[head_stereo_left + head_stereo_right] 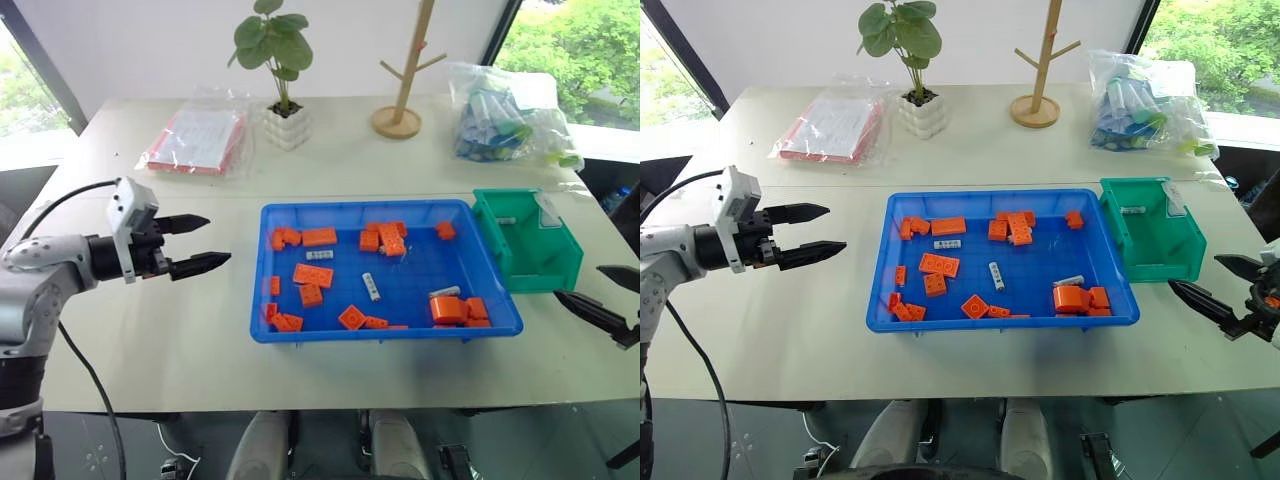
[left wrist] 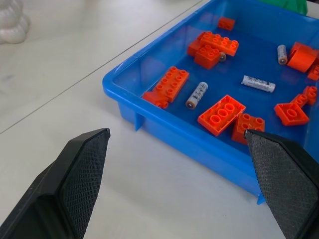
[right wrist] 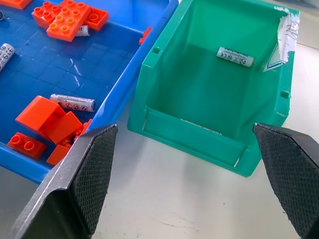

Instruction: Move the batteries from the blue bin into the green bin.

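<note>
- I see the blue bin (image 1: 262, 330) at centre frame in the head view, on the pale table (image 1: 150, 330); the green bin (image 1: 560, 262) sits against its right end, touching or nearly so.
- Batteries in the blue bin: one (image 1: 320, 255) left of centre near the upper bricks, one (image 1: 371, 286) mid-tray lying slantwise, one (image 1: 445, 292) lower right, just above a cluster of orange bricks (image 1: 455, 309). A fourth (image 2: 222, 57) may peek from behind a brick in the left wrist view; I cannot tell for sure.
- One battery (image 3: 235, 56) already lies on the green bin's floor, near the back wall.
- My left gripper (image 1: 205, 242) hangs at the left of the frame, apart from the blue bin, fingers spread and holding nothing.
- My right gripper (image 1: 1215, 285) is at the right edge, lower right of the green bin, fingers wide apart, empty.
- Upper frame: bagged papers (image 1: 195, 140), potted plant (image 1: 280, 70), wooden stand (image 1: 400, 95), bag of blue items (image 1: 500, 125).
</note>
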`<state>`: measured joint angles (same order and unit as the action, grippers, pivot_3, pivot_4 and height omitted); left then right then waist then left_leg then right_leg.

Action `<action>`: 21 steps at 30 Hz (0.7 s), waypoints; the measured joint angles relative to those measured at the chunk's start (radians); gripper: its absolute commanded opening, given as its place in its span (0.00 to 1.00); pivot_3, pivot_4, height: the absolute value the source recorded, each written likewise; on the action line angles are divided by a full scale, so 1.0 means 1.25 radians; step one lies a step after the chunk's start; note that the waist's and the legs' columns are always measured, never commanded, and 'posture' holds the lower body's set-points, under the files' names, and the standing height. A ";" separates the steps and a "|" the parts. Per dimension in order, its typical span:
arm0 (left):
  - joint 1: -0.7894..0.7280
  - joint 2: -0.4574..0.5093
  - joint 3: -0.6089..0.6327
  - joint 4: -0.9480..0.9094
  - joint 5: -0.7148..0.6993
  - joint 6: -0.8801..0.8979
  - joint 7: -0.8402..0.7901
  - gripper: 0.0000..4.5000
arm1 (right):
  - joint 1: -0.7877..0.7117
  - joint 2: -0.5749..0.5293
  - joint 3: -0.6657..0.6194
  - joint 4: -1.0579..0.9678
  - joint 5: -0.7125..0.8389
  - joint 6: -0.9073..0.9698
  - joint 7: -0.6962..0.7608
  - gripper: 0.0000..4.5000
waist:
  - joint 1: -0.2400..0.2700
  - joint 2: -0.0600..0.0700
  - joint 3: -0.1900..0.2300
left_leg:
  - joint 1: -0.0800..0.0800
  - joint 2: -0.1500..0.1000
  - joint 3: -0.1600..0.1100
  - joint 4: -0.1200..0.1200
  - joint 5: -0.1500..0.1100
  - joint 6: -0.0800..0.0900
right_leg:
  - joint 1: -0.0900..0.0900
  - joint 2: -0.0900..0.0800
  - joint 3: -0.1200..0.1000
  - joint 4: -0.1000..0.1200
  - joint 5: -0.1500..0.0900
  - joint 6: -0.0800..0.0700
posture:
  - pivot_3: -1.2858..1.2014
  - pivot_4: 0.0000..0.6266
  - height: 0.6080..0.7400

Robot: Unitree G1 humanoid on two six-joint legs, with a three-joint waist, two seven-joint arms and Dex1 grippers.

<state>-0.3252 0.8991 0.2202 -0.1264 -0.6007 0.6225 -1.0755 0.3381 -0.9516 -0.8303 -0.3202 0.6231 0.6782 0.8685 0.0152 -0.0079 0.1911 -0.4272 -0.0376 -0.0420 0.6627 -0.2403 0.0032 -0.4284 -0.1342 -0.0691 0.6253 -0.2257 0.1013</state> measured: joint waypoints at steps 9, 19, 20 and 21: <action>-0.002 0.008 -0.002 -0.017 0.001 0.000 -0.002 1.00 | -0.003 0.011 0.001 -0.008 -0.009 0.009 -0.008 0.99 | 0.000 0.000 0.000 | 0.000 0.000 0.000 0.000 0.000 0.000 | 0.000 0.000 0.000 0.000 0.000 0.000 | 0.52 0.24 0.64; -0.024 0.000 -0.006 -0.009 0.003 -0.003 0.013 1.00 | -0.010 0.018 0.001 -0.006 -0.021 0.009 -0.011 0.99 | 0.000 0.000 0.000 | 0.000 0.000 0.001 0.000 0.000 0.000 | 0.000 0.001 0.000 0.000 0.000 -0.001 | 0.52 0.24 0.64; -0.024 -0.004 -0.006 -0.010 0.003 -0.003 0.015 1.00 | -0.015 0.017 0.003 -0.003 -0.024 0.009 -0.009 0.99 | 0.000 0.000 0.000 | 0.000 0.000 0.001 0.000 0.000 0.000 | 0.000 0.001 0.000 0.000 0.000 -0.001 | 0.52 0.24 0.64; -0.024 -0.008 -0.006 -0.011 0.002 -0.003 0.019 1.00 | -0.023 0.012 0.005 0.003 -0.027 0.008 -0.005 0.99 | 0.000 0.000 0.000 | 0.000 0.000 0.001 0.000 0.000 0.000 | 0.000 0.001 0.000 0.000 0.001 -0.001 | 0.52 0.24 0.64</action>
<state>-0.3548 0.8888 0.2121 -0.1405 -0.5980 0.6181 -1.0522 0.3096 -0.9362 -0.8236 -0.3160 0.5898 0.6887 0.8623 0.0151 -0.0080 0.1912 -0.4269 -0.0378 -0.0410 0.6628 -0.2402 0.0034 -0.4284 -0.1332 -0.0691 0.6258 -0.2251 0.1007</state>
